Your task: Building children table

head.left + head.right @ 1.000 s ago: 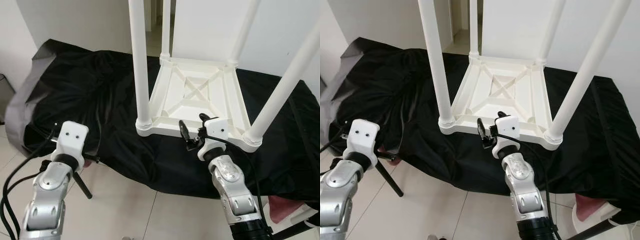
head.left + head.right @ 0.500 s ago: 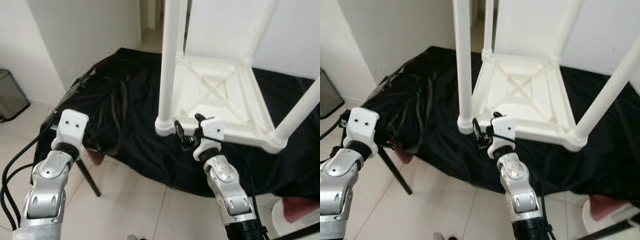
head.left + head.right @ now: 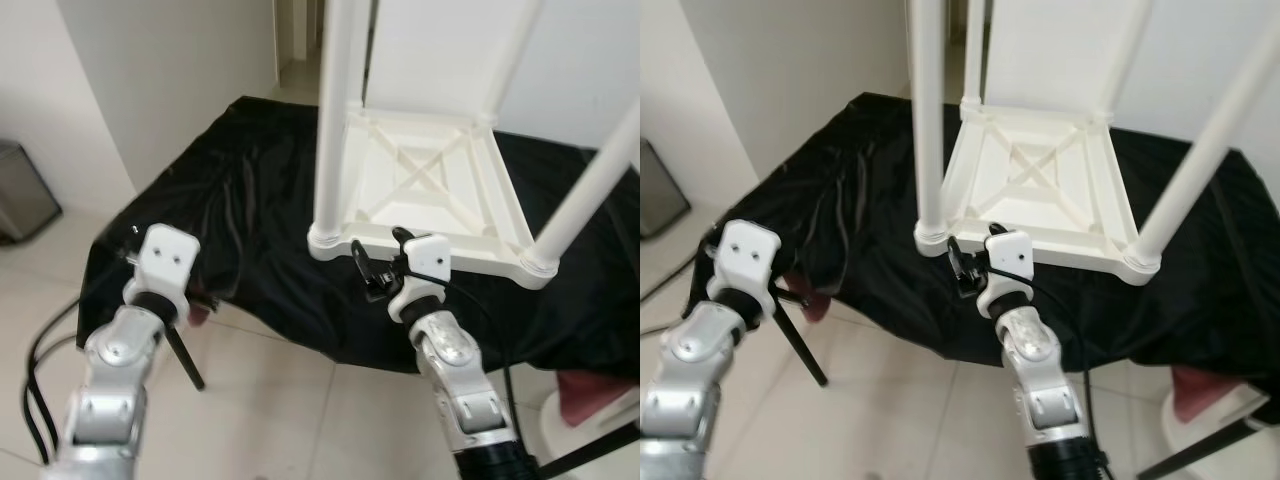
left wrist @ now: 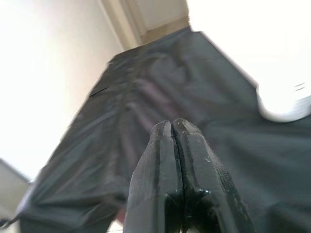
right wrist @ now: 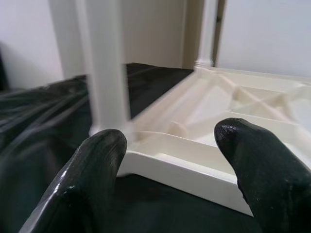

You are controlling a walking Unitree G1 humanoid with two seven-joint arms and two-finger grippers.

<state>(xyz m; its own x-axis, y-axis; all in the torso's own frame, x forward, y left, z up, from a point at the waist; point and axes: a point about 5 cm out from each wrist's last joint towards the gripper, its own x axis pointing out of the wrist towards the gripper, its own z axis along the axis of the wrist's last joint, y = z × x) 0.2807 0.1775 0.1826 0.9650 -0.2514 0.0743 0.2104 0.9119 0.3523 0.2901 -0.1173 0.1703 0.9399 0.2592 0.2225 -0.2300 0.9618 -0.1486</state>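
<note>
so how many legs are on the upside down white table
4: near left leg, near right leg, far left leg, far right leg, all standing up from the white table corners.

Two black fingers (image 5: 85,187) of the right gripper (image 5: 170,179) stand wide apart, blurred and close to the lens. Between them lies the near edge of the upturned white table (image 5: 194,145), its ribbed underside facing up. One white leg (image 5: 104,73) rises from the near corner; another leg (image 5: 206,31) stands at the far corner. Black cloth (image 5: 39,121) spreads under and beside the table, against a pale wall (image 5: 262,34).
</note>
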